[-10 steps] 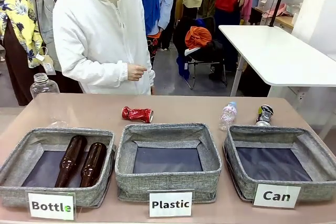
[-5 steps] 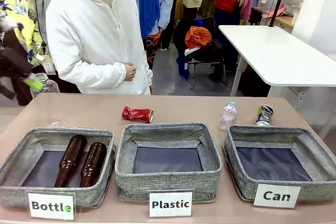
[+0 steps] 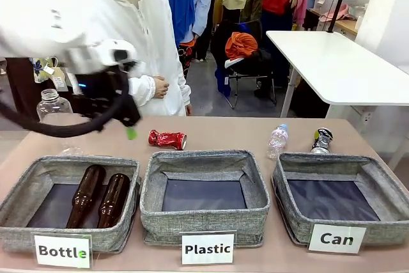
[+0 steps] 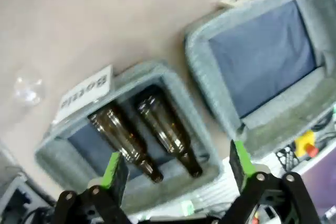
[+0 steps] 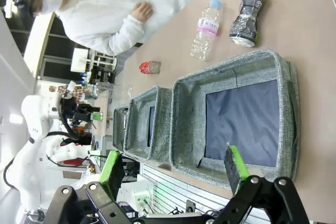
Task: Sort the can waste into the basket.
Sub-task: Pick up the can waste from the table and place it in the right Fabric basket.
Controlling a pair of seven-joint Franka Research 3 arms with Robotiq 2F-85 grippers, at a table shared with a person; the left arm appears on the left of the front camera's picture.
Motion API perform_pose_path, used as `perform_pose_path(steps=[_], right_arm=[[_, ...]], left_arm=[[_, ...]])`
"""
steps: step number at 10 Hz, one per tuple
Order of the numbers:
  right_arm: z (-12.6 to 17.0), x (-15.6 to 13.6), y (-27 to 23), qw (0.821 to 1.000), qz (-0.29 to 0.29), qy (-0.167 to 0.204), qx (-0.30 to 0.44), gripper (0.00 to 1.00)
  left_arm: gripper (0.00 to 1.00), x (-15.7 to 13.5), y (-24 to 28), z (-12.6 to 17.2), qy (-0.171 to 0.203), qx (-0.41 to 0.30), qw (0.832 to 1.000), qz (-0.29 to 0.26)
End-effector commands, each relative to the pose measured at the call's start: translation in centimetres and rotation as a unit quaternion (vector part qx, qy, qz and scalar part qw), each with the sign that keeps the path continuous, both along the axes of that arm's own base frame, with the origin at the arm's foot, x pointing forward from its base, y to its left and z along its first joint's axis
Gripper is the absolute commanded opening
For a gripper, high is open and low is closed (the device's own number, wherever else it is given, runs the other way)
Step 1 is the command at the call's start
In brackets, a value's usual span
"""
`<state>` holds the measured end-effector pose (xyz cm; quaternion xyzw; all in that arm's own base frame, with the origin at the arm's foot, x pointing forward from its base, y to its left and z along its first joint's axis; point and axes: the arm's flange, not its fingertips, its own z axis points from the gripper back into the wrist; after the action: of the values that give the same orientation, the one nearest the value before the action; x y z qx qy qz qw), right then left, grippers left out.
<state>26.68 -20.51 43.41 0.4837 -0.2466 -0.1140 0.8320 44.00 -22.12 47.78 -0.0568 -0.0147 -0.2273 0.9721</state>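
Left arm (image 3: 96, 55) has swung in from the picture's left edge since half a second back, and now hangs over the far left of the table (image 3: 223, 129), right in front of the person (image 3: 147, 36). It's badly smeared in the front view. The left gripper (image 3: 130, 126) there is just a dark blob with one green pad, probably a bit short of the red can (image 3: 167, 139).

Its own wrist view settles the fingers: spread wide with nothing between them, looking down on the Bottle basket (image 4: 197, 124) and the two brown bottles (image 4: 123, 140) inside. The red can is only a sliver there, cut off at the top edge.

Neither can has budged, and both are on the table outside the baskets. The red can lies on its side behind the Plastic basket (image 3: 203, 156). The black can (image 3: 322, 140) sits just behind the far rim of the Can basket (image 3: 332, 161), near a small plastic bottle (image 3: 277, 140).

The right gripper (image 5: 174, 167) also has its fingers wide apart and empty, off to the side of the Can basket. A big clear bottle (image 3: 51, 105) at far left is partly hidden by the table's far edge.
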Motion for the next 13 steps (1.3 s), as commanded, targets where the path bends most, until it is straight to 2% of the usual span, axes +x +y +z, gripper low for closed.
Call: perform_pose_path(steps=[1, 2, 3, 4, 5, 6, 7, 8, 9, 10, 11, 12, 13], right_arm=[[0.0, 0.2, -0.2, 1.0, 0.002, -0.018, 0.003, 1.0], [0.0, 0.2, -0.2, 1.0, 0.002, -0.018, 0.003, 1.0], [0.0, 0.2, -0.2, 1.0, 0.002, -0.018, 0.003, 1.0], [0.0, 0.2, -0.2, 1.0, 0.002, -0.018, 0.003, 1.0], [0.0, 0.2, -0.2, 1.0, 0.002, -0.018, 0.003, 1.0], [0.0, 0.2, -0.2, 1.0, 0.002, -0.018, 0.003, 1.0], [0.0, 0.2, -0.2, 1.0, 0.002, -0.018, 0.003, 1.0], [0.0, 0.2, -0.2, 1.0, 0.002, -0.018, 0.003, 1.0], [0.0, 0.2, -0.2, 1.0, 0.002, -0.018, 0.003, 1.0], [0.0, 0.2, -0.2, 1.0, 0.002, -0.018, 0.003, 1.0], [0.0, 0.2, -0.2, 1.0, 0.002, -0.018, 0.003, 1.0], [0.0, 0.2, -0.2, 1.0, 0.002, -0.018, 0.003, 1.0], [0.0, 0.2, -0.2, 1.0, 0.002, -0.018, 0.003, 1.0]], left_arm=[[1.0, 3.8, -3.6, -1.6, -0.005, 0.034, 0.999, 0.006], [1.0, 4.4, -5.4, -3.4, -0.027, 0.047, 0.998, 0.022], [1.0, 4.9, -6.5, -4.8, -0.032, 0.048, 0.998, 0.03], [1.0, 5.6, -7.2, -4.9, -0.07, 0.029, 0.995, 0.064], [1.0, 5.7, -6.1, -4.1, -0.091, 0.027, 0.99, 0.103], [1.0, 5.1, -7.1, -5.5, -0.034, 0.028, 0.999, 0.025], [1.0, 6.3, -6.3, -4.2, -0.07, 0.013, 0.994, 0.078], [1.0, 6.1, -6.4, -4.3, -0.07, 0.014, 0.995, 0.068], [1.0, 5.6, -6.6, -4.6, -0.025, -0.004, 0.997, -0.079], [1.0, 6.0, -5.9, -4.2, -0.022, -0.005, 0.989, -0.144], [1.0, 6.9, -5.1, -3.8, 0.007, -0.02, 0.964, -0.264], [1.0, 7.6, -4.1, -3.6, 0.033, -0.039, 0.927, -0.373], [1.0, 7.7, -3.3, -3.5, 0.032, -0.046, 0.889, -0.454]])
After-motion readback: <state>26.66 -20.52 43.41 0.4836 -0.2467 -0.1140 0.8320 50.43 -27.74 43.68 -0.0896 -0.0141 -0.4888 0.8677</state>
